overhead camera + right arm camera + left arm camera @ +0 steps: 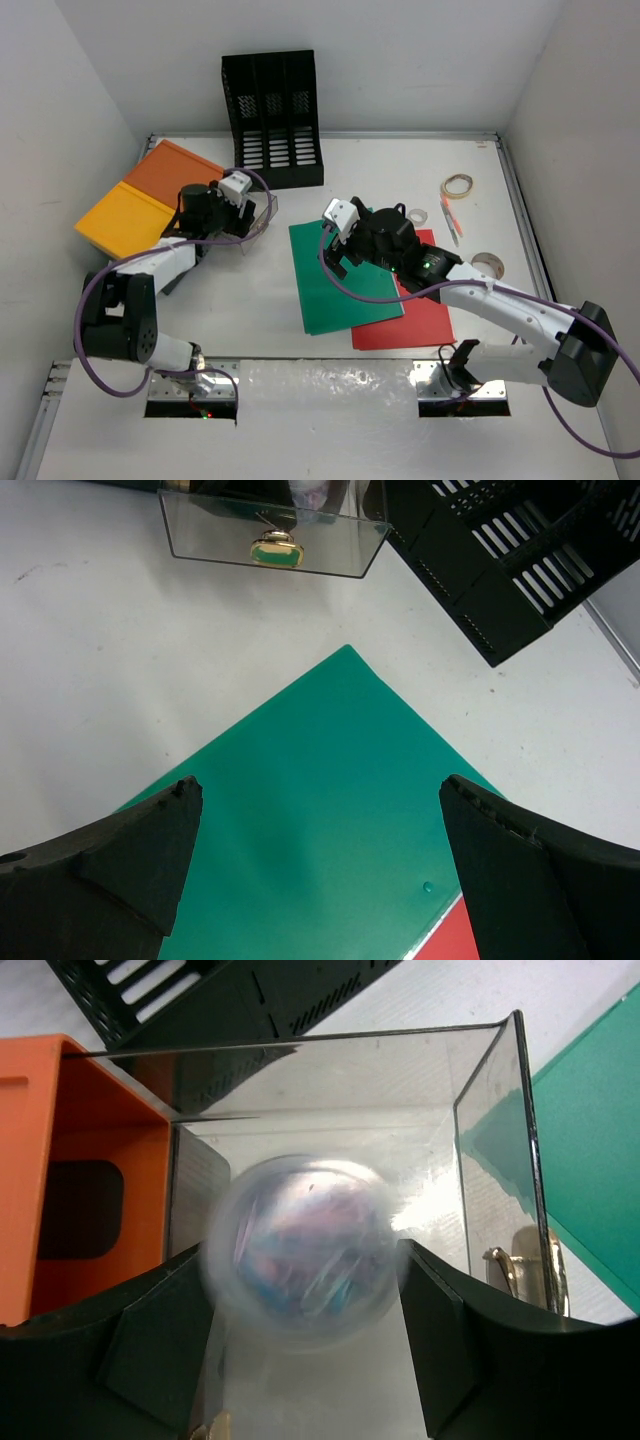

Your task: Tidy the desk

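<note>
Desk: flat white top filling the floor of the cell, thin metal rails on its edges, plain white walls on three sides. Both arms were bolted at the near edge.

On it:
- black mesh file rack, three slots, upright against the back wall, centre-left
- orange-and-yellow drawer box at the left, angled, orange half further back
- green folder flat mid-desk, overlapping a red folder on its right
- right side: tan ring, orange-and-grey pen, two tape rolls

Containers: a clear drawer with a gold handle sat just beside the orange box, between it and the green folder, near the foot of the rack. Over or in it was a round clear tub with coloured bits inside, too blurred to identify.

Left gripper was above the clear drawer, jaws partly apart, with the tub right between the fingers. Edges were smeared, so I couldn't tell whether it was gripped or loose.

Right gripper hovered over the green folder, jaws spread wide, holding nothing, pointed toward the drawer and rack.
</note>
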You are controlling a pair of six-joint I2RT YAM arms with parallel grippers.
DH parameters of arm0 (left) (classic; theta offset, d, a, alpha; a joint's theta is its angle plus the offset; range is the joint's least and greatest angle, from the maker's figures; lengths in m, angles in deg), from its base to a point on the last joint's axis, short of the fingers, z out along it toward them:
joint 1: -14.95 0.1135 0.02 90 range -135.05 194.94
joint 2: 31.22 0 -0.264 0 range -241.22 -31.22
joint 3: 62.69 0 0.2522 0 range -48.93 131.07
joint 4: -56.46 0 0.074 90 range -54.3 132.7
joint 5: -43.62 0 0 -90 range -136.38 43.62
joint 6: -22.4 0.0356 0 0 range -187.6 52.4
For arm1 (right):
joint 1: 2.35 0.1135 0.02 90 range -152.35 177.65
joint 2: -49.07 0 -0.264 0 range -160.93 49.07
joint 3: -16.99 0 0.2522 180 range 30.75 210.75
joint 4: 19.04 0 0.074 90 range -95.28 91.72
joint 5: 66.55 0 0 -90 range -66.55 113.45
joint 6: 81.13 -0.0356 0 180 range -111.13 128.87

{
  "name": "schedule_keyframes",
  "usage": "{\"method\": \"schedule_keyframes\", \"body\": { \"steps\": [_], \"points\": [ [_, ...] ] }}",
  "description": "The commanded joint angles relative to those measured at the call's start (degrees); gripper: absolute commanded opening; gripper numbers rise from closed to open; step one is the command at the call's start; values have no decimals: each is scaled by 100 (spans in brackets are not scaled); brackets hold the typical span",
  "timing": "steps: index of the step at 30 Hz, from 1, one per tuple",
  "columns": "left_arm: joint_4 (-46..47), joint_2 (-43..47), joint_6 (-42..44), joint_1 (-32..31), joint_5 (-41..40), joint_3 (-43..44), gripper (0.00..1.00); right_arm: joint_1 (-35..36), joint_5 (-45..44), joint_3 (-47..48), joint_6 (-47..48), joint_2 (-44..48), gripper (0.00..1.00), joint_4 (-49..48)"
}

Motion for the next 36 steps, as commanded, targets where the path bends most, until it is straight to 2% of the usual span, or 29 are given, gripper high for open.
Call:
{"method": "schedule_keyframes", "body": {
  "steps": [1,12,21,24,25,27,28,30,31,33,34,36],
  "points": [
    [-122,261,81,56,136,86,68,2,-25,193,26,141,99,-131],
    [-403,551,116,47,57,253,68,2,-25,184,26,158,99,-122],
    [-1010,1008,72,47,-31,1017,68,2,-25,149,8,158,99,-25],
    [-1124,1280,-7,47,91,1114,67,2,-165,62,-53,193,99,-51],
    [-1159,1446,-7,47,362,1123,66,2,-235,26,-123,211,99,-78],
    [-1693,1640,177,30,802,1333,60,2,-602,-70,-194,255,99,-78],
    [-2313,1667,308,-5,1178,1447,59,2,-770,-97,-238,264,99,-52],
    [-3089,1659,826,-216,1278,1842,54,2,-1313,-158,-264,290,99,-25],
    [-3772,1633,993,-339,1035,1940,51,-6,-1500,-176,-325,299,99,-25],
    [-4356,1501,1442,-848,534,2055,46,-24,-1817,-202,-396,281,99,194],
    [-4733,1466,1539,-1076,-130,2020,44,-85,-1975,-202,-509,264,98,238],
    [-4912,1387,1715,-1550,-574,1723,41,-173,-2003,-194,-729,194,98,308]
  ]
}}
